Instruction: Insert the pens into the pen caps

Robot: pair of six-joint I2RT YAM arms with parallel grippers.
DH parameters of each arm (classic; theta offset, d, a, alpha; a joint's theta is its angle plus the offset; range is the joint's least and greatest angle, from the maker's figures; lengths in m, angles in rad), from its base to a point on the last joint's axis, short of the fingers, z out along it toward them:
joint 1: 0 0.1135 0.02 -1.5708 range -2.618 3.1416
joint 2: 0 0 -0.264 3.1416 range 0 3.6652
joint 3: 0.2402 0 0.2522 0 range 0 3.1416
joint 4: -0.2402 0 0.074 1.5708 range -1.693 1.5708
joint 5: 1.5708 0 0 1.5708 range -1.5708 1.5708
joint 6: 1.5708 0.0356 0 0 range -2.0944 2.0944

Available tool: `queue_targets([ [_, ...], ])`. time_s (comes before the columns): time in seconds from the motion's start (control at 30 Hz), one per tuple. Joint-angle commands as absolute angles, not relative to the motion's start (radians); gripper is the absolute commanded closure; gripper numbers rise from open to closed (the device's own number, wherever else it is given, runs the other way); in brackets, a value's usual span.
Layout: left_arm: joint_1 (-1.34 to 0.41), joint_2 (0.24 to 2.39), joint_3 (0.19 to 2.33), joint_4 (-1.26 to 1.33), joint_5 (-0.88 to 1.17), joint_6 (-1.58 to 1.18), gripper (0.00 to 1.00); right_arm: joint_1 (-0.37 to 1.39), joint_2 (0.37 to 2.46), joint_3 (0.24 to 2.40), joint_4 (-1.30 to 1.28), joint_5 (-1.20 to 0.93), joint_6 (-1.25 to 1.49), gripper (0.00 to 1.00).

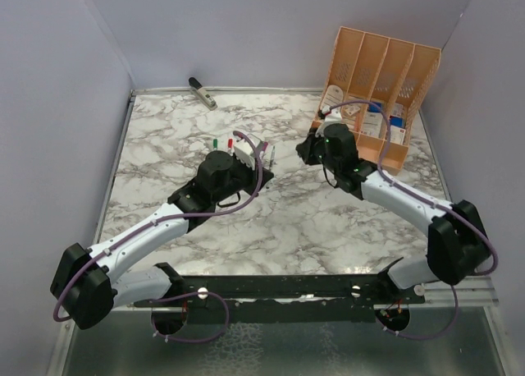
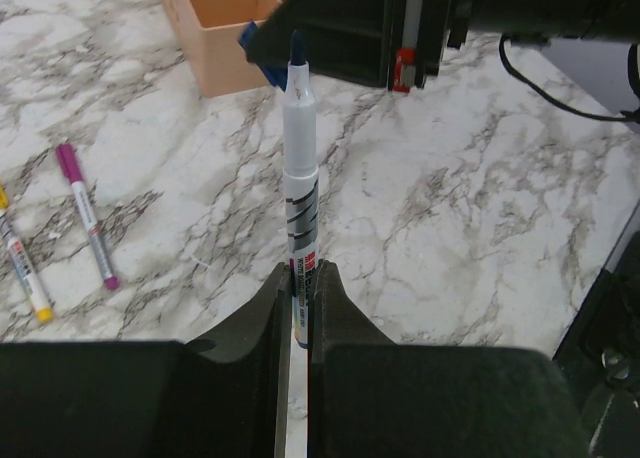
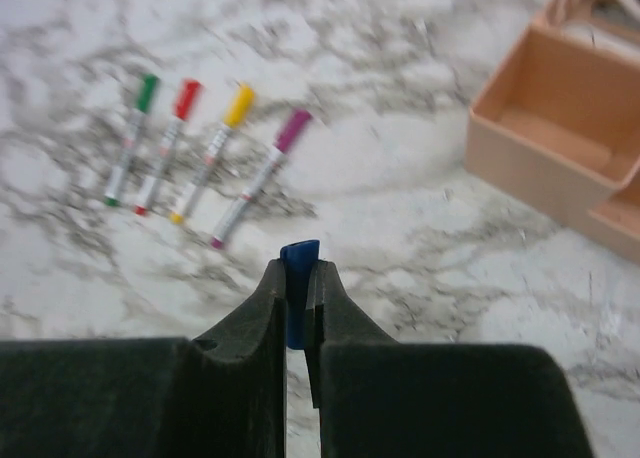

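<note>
My left gripper (image 2: 302, 275) is shut on the lower end of a silvery-white pen (image 2: 300, 158), whose bare blue tip points away from me. My right gripper (image 3: 297, 276) is shut on the blue cap (image 3: 299, 250). In the left wrist view the blue cap (image 2: 262, 54) sits in the right gripper's fingers just left of the pen tip, close to it but not on it. From above, the left gripper (image 1: 267, 151) and right gripper (image 1: 302, 149) face each other mid-table. Green (image 3: 130, 138), red (image 3: 168, 143), yellow (image 3: 212, 150) and purple (image 3: 262, 176) pens lie capped in a row.
A peach slotted organizer (image 1: 379, 89) stands at the back right, close behind the right gripper; its corner (image 2: 215, 28) shows in the left wrist view. A grey-black stapler-like object (image 1: 203, 92) lies at the back wall. The capped pens (image 1: 223, 144) lie beside the left wrist.
</note>
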State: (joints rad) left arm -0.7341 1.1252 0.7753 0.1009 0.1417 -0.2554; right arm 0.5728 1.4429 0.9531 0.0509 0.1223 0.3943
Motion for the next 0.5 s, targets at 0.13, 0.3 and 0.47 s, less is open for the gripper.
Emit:
queue_targets([
  [0.13,-0.731,1.111,0.709,0.294,0.384,-0.285,1.00,0.571,1.235,0.805,0.508,-0.057,0.410,0.99],
  [0.3,-0.733,1.112,0.688,0.354,0.510,-0.298,1.00,0.571,1.145,0.645,0.816,-0.138,0.436,0.98],
  [0.47,-0.732,1.115,0.695,0.397,0.558,-0.322,1.00,0.570,1.116,0.579,1.004,-0.240,0.482,0.99],
])
